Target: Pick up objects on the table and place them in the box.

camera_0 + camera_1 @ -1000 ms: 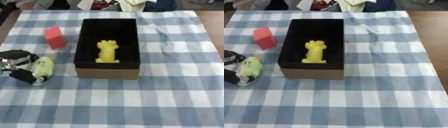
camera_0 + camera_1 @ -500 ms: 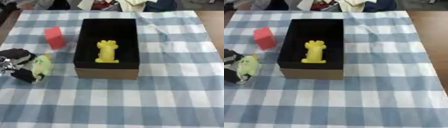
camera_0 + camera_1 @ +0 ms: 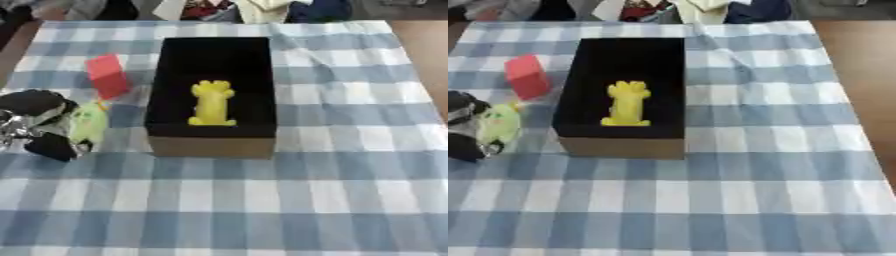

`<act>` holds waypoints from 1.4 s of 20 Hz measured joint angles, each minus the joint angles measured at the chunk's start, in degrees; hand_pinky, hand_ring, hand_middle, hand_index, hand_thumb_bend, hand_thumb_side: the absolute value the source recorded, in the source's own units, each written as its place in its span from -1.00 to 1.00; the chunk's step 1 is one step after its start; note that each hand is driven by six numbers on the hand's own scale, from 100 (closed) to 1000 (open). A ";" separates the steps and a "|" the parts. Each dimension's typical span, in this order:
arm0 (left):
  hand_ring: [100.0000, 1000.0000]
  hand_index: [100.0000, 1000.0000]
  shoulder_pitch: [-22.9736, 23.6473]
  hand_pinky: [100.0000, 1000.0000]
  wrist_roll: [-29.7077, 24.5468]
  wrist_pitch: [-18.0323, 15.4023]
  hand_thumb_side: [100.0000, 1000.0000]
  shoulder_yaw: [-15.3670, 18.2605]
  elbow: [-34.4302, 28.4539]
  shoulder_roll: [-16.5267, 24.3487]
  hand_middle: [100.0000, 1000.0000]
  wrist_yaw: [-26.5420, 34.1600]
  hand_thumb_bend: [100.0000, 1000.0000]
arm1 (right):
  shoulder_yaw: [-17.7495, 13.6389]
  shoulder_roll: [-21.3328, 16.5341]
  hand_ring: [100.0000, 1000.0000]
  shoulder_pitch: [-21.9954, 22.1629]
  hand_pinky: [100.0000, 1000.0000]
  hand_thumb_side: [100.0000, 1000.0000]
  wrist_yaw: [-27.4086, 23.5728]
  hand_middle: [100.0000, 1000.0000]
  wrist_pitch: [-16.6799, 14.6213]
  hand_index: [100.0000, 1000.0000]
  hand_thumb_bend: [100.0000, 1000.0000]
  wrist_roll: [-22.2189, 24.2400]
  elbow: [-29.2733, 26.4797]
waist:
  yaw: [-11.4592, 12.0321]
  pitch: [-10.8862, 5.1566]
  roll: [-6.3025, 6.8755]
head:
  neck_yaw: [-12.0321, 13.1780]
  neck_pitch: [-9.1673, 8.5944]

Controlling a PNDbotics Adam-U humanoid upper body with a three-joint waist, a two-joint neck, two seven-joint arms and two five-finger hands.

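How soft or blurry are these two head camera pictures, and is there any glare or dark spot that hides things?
Left eye view: soft all over, the black robot left hand around the pale green toy smeared; no glare on the blue checked cloth. Right eye view: equally soft, the black cardboard box interior very dark, yet the yellow toy stands out; the red block edges are fuzzy.

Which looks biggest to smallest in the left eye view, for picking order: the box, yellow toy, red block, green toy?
1. Box.
2. Yellow toy and green toy, which look alike; the left hand partly hides the green one.
3. Red block.
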 measured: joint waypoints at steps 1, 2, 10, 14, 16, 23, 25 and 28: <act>0.37 0.59 -0.21 0.46 0.00 0.00 -0.12 0.31 -0.55 0.00 0.12 -0.10 -1.00 | 0.00 0.00 0.80 0.02 0.83 0.93 0.00 0.73 0.02 0.68 -0.68 0.01 0.00 | 0.00 0.00 0.04 | -0.05 0.00; 0.36 0.58 -0.40 0.45 0.00 0.00 -0.17 0.62 -1.01 0.01 0.12 -0.26 -1.00 | 0.00 0.00 0.80 0.04 0.83 0.93 0.00 0.73 0.03 0.68 -0.68 0.01 0.00 | 0.00 -0.01 0.08 | -0.15 0.00; 0.34 0.56 -4.23 0.42 -0.16 -0.16 -0.15 2.10 -6.27 -0.53 0.09 -1.32 -1.00 | -0.12 0.00 0.80 0.23 0.83 0.92 -0.08 0.73 0.26 0.68 -0.69 -0.22 0.00 | 0.11 -0.04 0.12 | -2.06 0.05; 0.33 0.55 -9.50 0.38 -0.83 -0.83 -0.11 2.12 -8.04 -2.97 0.08 -0.97 -1.00 | -0.15 0.00 0.80 0.23 0.83 0.92 -0.24 0.73 0.28 0.68 -0.69 -0.22 0.00 | 0.22 -0.07 0.24 | -2.60 0.09; 0.32 0.54 -12.36 0.38 -1.23 -1.23 -0.10 1.95 -8.28 -4.60 0.08 -0.70 -1.00 | -0.15 0.00 0.80 0.22 0.83 0.92 -0.28 0.73 0.36 0.68 -0.69 -0.14 0.00 | 0.33 -0.10 0.25 | -2.68 0.09; 0.31 0.53 -19.80 0.36 -2.33 -2.33 -0.02 0.85 -8.30 -9.96 0.07 -0.44 -1.00 | -0.15 0.02 0.80 0.22 0.84 0.92 -0.43 0.73 0.66 0.68 -0.69 0.16 0.00 | 0.25 -0.40 0.69 | -2.49 0.12; 0.31 0.54 -21.66 0.36 -2.61 -2.62 -0.01 0.36 -8.26 -11.45 0.06 -0.50 -1.00 | -0.14 0.02 0.80 0.22 0.84 0.92 -0.45 0.73 0.78 0.68 -0.68 0.28 0.00 | 0.11 -0.41 0.78 | -2.44 0.14; 0.32 0.54 -24.39 0.35 -3.00 -3.00 0.00 -0.71 -6.93 -14.16 0.07 -0.74 -1.00 | -0.09 0.06 0.80 0.17 0.84 0.92 -0.49 0.73 1.01 0.68 -0.68 0.50 0.00 | 0.03 -0.56 0.87 | -2.35 0.43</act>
